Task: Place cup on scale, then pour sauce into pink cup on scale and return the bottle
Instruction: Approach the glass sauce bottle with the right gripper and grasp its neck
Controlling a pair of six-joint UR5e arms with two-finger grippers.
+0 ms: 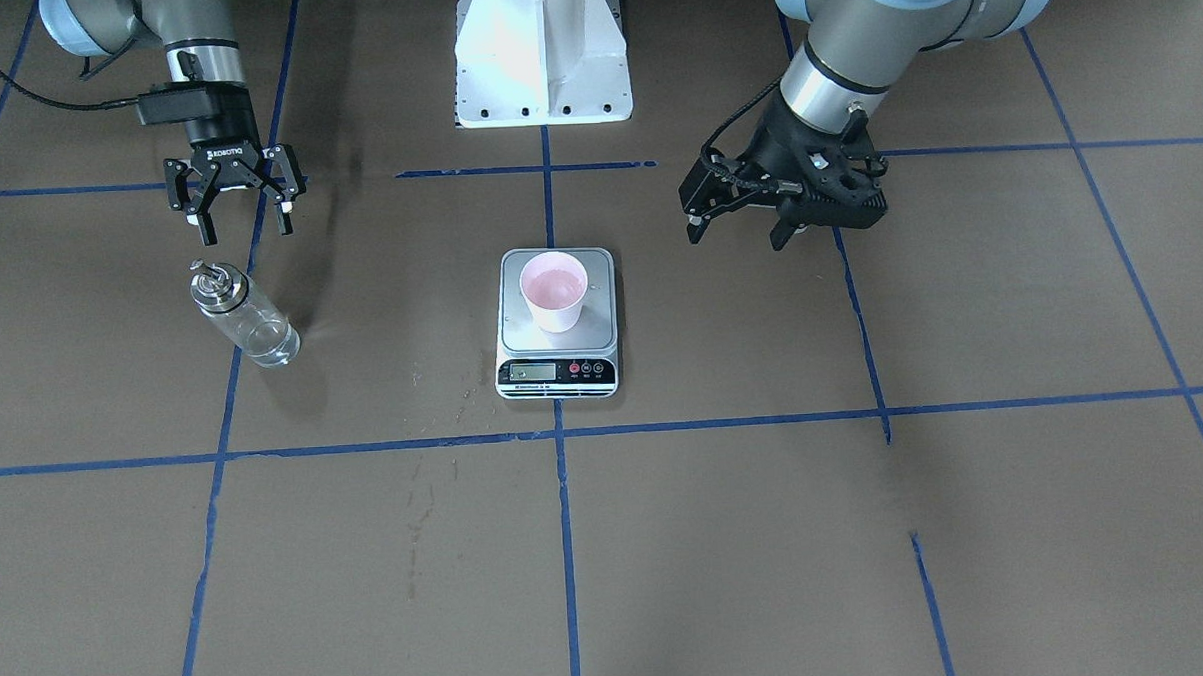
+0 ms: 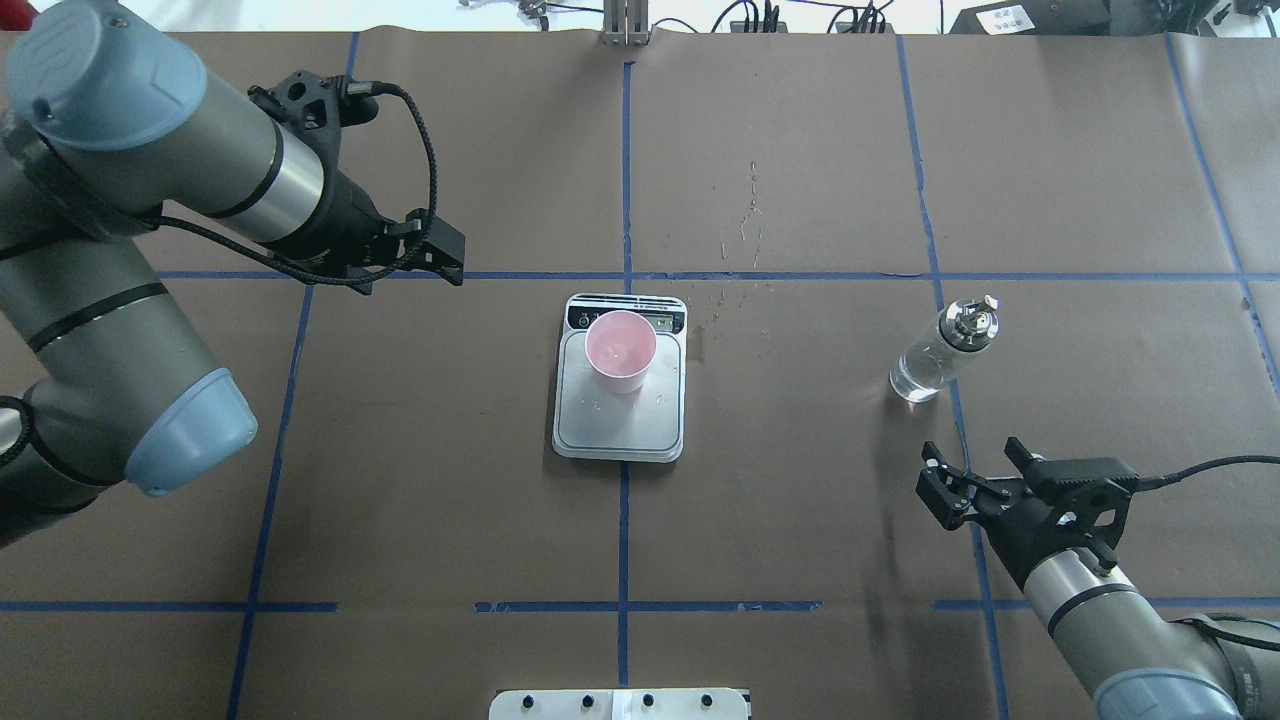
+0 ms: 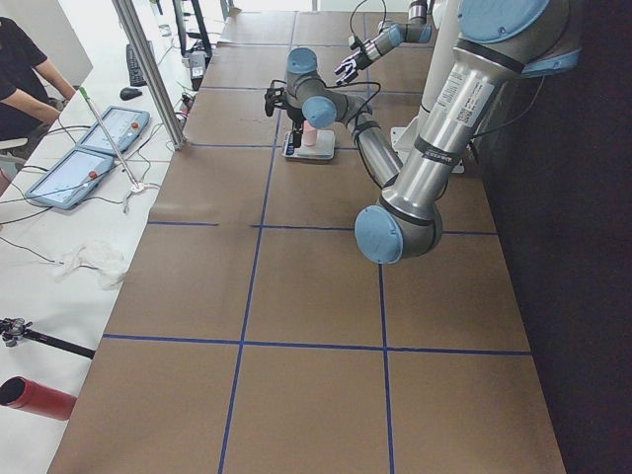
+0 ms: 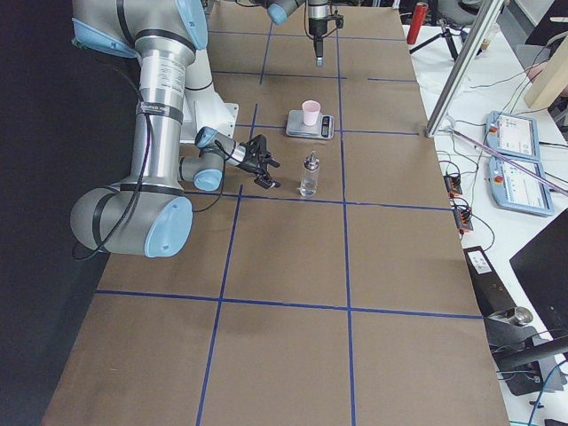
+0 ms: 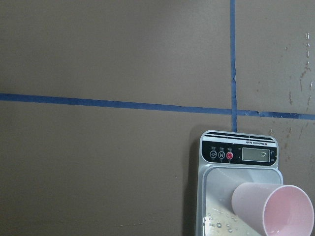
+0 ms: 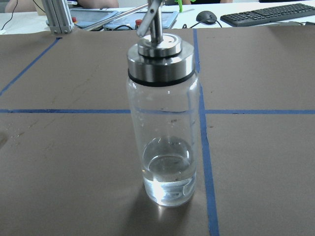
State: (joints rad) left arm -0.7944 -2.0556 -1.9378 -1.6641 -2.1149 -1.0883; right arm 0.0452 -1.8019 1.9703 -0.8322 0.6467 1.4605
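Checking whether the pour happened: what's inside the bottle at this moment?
The bottle holds only a low pool of clear liquid at its bottom; the glass above it looks empty. Its silver cap hides whatever sits in the neck and spout.

the cup (image 1: 554,295) stands upright on the scale (image 1: 593,330), mouth up, whitish outside and pink within, its base well inside the edges of the steel platform. the scale lies flat near the middle of the table (image 1: 768,532), its black-and-white panel with the lcd and buttons at the end away from me. small drops dot the platform by the cup. the bottle (image 1: 246,320) stands upright off on my right side, well apart from the scale, just beside a blue tape line (image 1: 226,411). it is clear glass with a silver cap and spout on top, and a little clear liquid at the bottom.
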